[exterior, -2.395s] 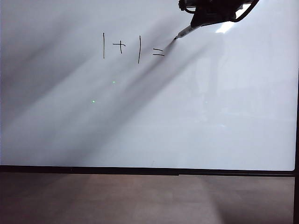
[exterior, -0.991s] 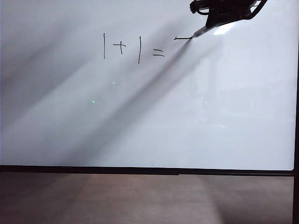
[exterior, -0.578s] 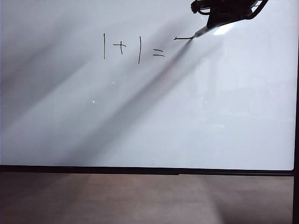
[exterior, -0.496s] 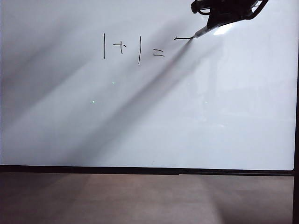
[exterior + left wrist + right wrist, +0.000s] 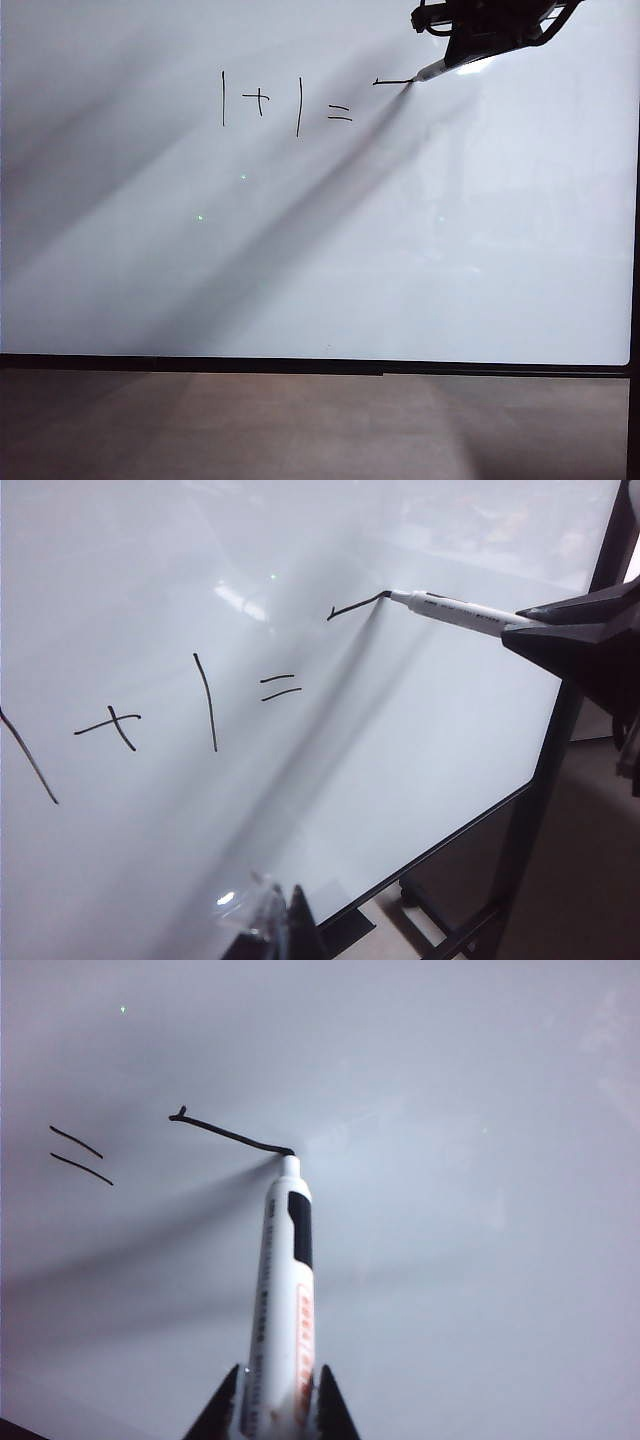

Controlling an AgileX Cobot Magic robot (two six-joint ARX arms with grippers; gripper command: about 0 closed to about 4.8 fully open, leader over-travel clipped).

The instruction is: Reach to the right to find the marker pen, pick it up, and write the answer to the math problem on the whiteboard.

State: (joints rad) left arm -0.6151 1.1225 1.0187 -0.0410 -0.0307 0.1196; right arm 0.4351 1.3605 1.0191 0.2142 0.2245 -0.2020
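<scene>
My exterior camera faces the whiteboard (image 5: pixel 320 250) squarely from afar; my wrist cameras view it obliquely, close up. All share the equals sign (image 5: pixel 339 113).

This looks like a plain indoor room set up for robot trials, a lab or office corner, though little besides the board shows. A large glossy whiteboard (image 5: pixel 320 250) with a thin black rim fills nearly every view; it stands on a dark metal frame (image 5: pixel 530 810) whose foot appears to carry a caster, and below its lower rim lies a dull brown floor (image 5: pixel 300 425). Lamp glare and faint reflections on the whiteboard point to ceiling lighting, and black robot hardware (image 5: pixel 490 25) reaches in at the board's upper right corner.
</scene>
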